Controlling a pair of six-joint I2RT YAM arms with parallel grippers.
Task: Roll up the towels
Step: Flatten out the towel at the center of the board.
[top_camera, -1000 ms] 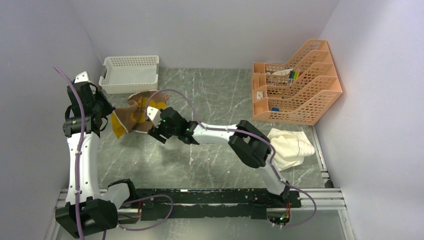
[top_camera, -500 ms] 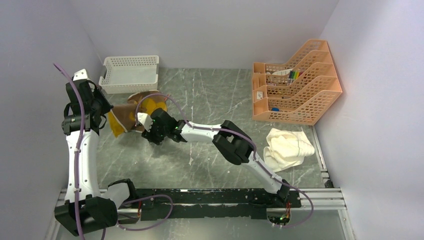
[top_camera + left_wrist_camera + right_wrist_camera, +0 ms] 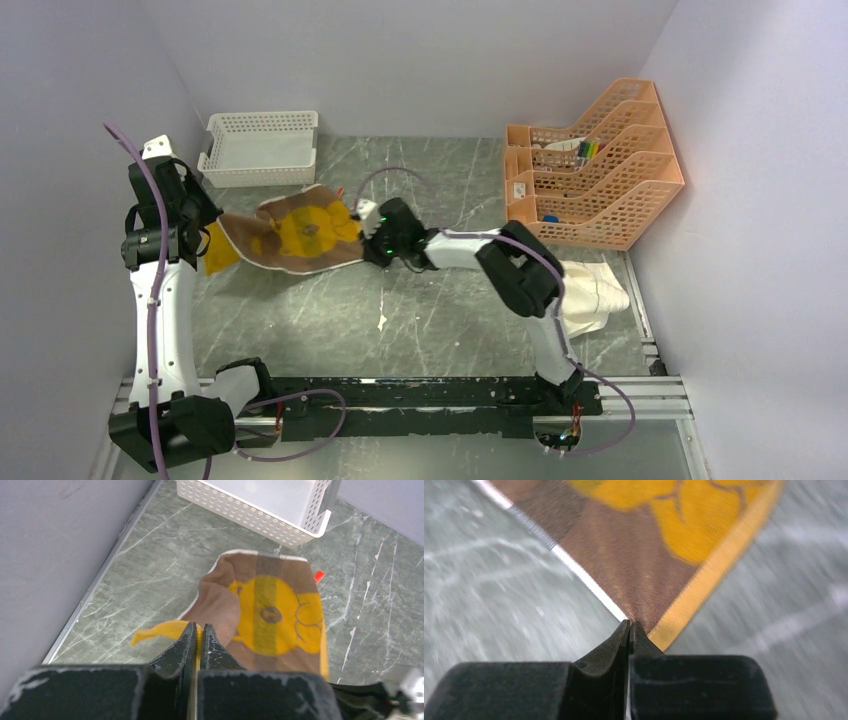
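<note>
Pulled rightward within the last second, the right gripper [image 3: 368,228] has drawn a corner of the mustard-yellow towel [image 3: 300,232] away from the left gripper [image 3: 205,243]. Cloth that hung bunched between the two arms is now spread open, its yellow motif and brown ground facing up.

The towel sits at the left of the tabletop [image 3: 420,310], just in front of the white lattice basket [image 3: 262,148]. The left wrist view shows its far part lying flat, while the near end climbs in a fold to the left arm's fingers [image 3: 182,642]. These are clenched on a yellow edge of the cloth. In the right wrist view the right arm's fingers are pinched tight on the pointed corner where the white hem meets the yellow border. The blurred tabletop passes beneath, and whether that corner touches the surface cannot be told.

Holding opposite ends appears meant to pull the towel straight and shake out its folds, so that it can be laid as a flat strip. The raised fold at the left suggests that flattening is not finished, and rolling has not begun.

Well apart at the right, the cream towel [image 3: 590,290] lies crumpled behind the right arm's elbow, near the orange file rack [image 3: 600,180], with neither gripper on it.
</note>
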